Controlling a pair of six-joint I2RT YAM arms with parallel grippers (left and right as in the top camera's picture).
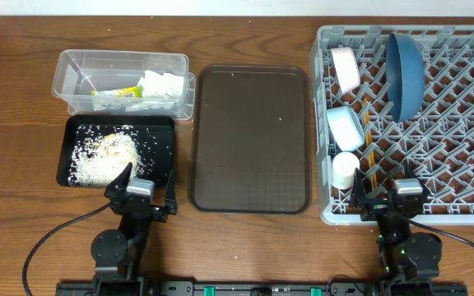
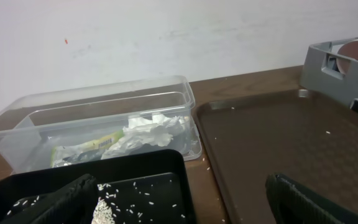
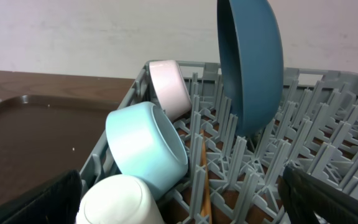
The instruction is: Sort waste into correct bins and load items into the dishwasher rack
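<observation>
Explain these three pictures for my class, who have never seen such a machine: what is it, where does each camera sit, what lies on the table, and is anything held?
Two robot arms work at a wooden table; each ends in two black fingers. The top picture looks straight down. The other two come from cameras on the wrists, so each arm's own fingers show at the bottom edge.

The left gripper and right gripper are both open and hold nothing.

From left to right: a clear tub holding a snack wrapper and crumpled tissue; in front of it a black tray with cooked rice; a brown serving tray, bare but for stray grains; and a grey dishwasher rack. The rack holds a dark-blue bowl, a cream bowl, a light-blue bowl, a white cup and chopsticks.
</observation>
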